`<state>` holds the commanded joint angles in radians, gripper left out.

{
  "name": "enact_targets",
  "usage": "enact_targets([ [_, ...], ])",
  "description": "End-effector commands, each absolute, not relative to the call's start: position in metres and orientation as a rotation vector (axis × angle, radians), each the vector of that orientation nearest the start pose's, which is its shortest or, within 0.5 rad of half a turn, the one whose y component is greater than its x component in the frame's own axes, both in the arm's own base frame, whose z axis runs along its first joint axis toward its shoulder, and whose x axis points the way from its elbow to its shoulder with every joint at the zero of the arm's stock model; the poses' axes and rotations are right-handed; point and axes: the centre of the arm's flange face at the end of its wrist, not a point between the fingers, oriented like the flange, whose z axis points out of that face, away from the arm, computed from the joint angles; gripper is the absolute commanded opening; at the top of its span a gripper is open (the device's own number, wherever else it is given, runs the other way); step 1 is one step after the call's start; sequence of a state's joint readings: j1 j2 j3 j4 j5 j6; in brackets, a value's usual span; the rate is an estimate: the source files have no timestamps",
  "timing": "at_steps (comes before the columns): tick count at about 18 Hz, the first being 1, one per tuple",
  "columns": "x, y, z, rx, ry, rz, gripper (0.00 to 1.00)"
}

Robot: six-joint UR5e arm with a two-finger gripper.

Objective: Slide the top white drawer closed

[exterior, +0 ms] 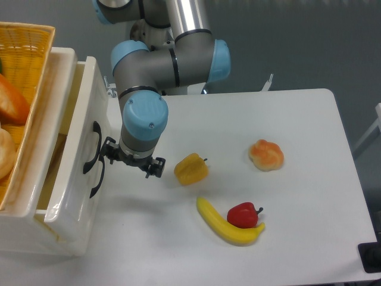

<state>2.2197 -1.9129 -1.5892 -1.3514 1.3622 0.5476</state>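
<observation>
The top white drawer (76,113) sticks out of the white cabinet at the left, open by only a narrow gap. Its flat front panel carries a curved black handle (91,149). My gripper (131,161) points down at the table just right of that panel, and its left side touches the handle area. The fingertips show below the blue wrist, and they are wide open. Nothing shows between them.
A yellow wicker basket (27,65) with food sits on top of the cabinet. A second black handle (97,180) shows just below the first. On the table lie a yellow pepper (191,169), a bun (266,155), a banana (223,225) and a red pepper (243,214).
</observation>
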Motion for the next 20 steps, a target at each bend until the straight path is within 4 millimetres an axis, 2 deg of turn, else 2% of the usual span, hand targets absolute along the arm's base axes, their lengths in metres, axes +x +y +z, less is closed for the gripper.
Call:
enact_targets([
  [11,-0.219,0.573,0.316,-3.115,-0.135,-0.391,1.00],
  [17,-0.219,0.574,0.317,-3.113,-0.132,-0.390,1.00],
  [20,-0.226,0.573,0.318,-3.113,-0.128,-0.376,1.00],
])
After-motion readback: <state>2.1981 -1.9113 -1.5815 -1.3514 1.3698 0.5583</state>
